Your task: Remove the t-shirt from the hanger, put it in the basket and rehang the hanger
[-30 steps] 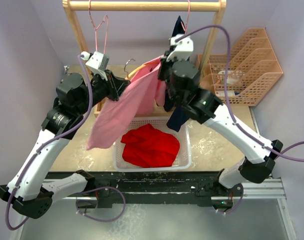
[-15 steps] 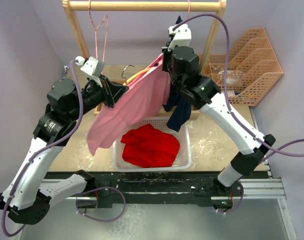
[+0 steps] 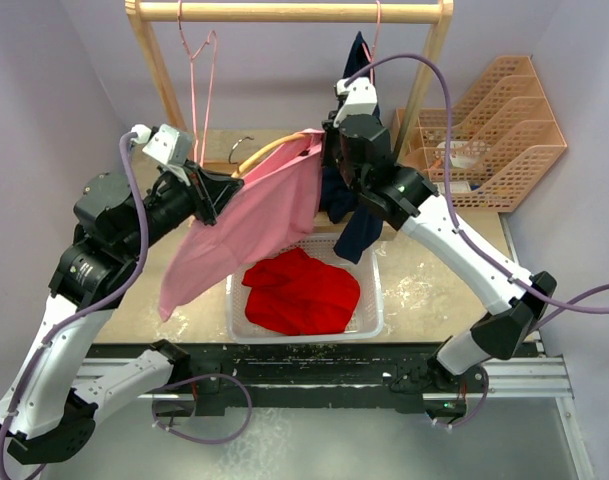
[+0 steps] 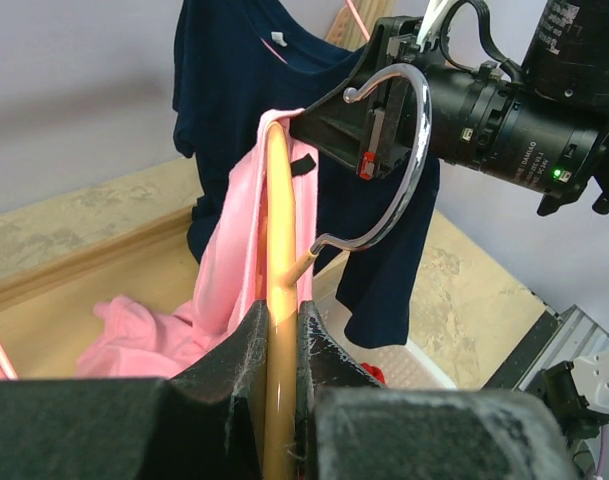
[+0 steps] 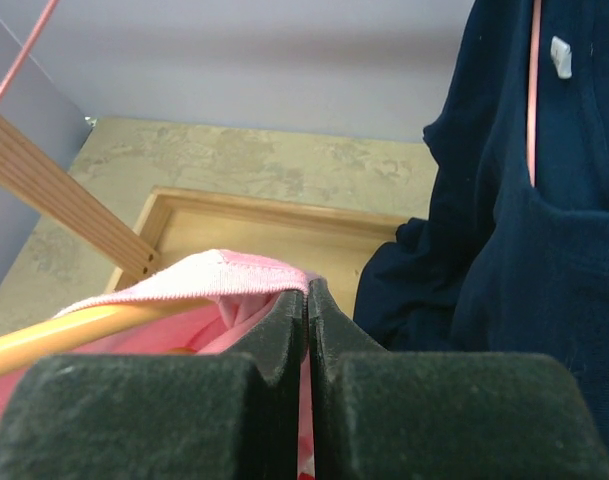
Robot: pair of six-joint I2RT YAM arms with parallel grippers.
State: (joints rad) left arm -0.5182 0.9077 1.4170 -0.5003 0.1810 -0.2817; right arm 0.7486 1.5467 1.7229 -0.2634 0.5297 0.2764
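As my left claw [image 4: 281,318], clamped on the hanger [image 4: 276,225], has drawn further left, right claw [image 5: 308,303] stays pinched shut on the pink t-shirt [image 3: 249,225], more hanger bared.

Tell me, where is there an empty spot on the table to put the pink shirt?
Bare tabletop lies right of the white basket, in front of the orange file rack. A smaller strip shows left of the basket. The basket is crowded with red clothes.
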